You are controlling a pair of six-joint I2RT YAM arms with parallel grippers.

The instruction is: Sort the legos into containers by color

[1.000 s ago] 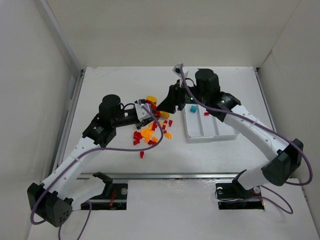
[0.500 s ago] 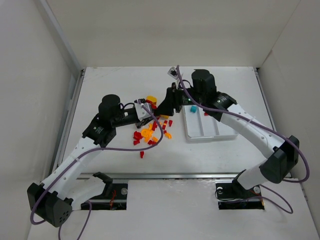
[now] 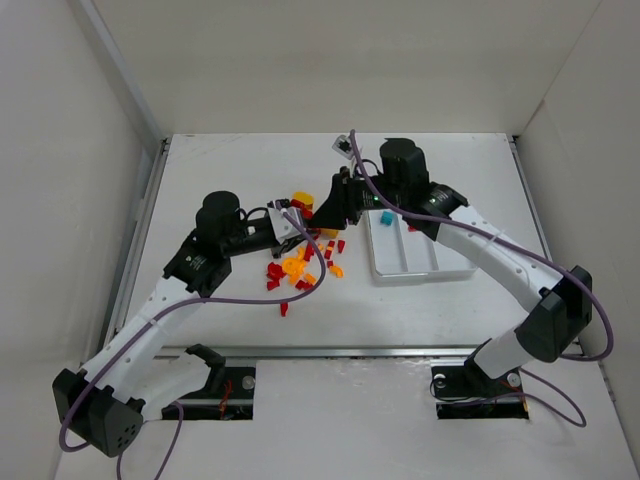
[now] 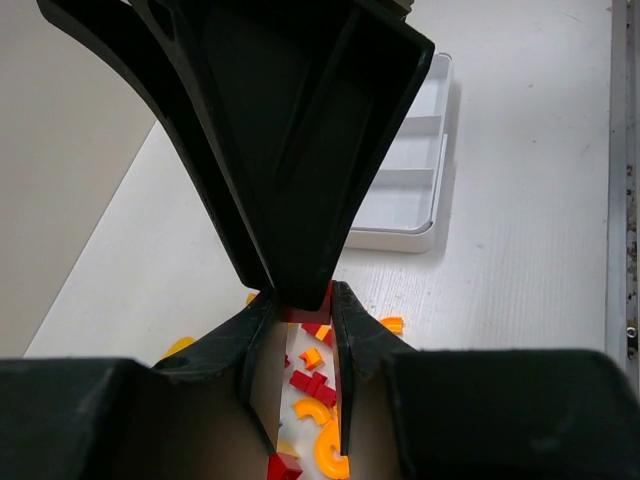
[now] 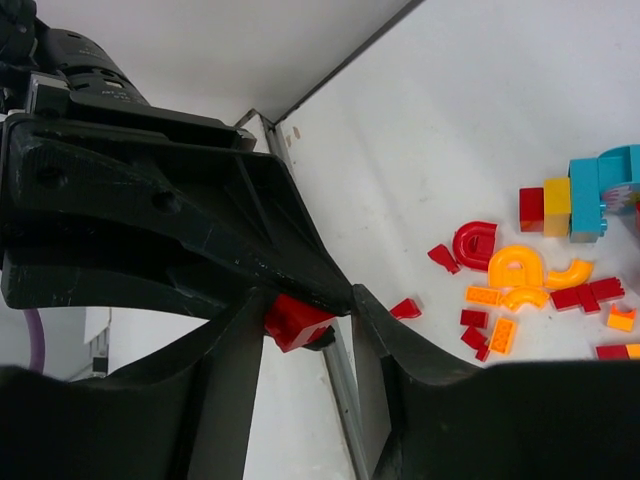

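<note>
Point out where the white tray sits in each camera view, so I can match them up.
Top external: white tray lies right of centre, just right of the loose bricks.
Left wrist: the tray is upper right of centre, partly hidden.
Right wrist: not in it.
Shared landmark: the scattered red and orange legos, seen in all three.

Overhead camera looks down from behind; opposed close-up wrist cameras apparently share one red brick [image 5: 296, 322].

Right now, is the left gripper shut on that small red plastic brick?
Shut: the left gripper pinches the small red plastic brick at its fingertips.
</note>
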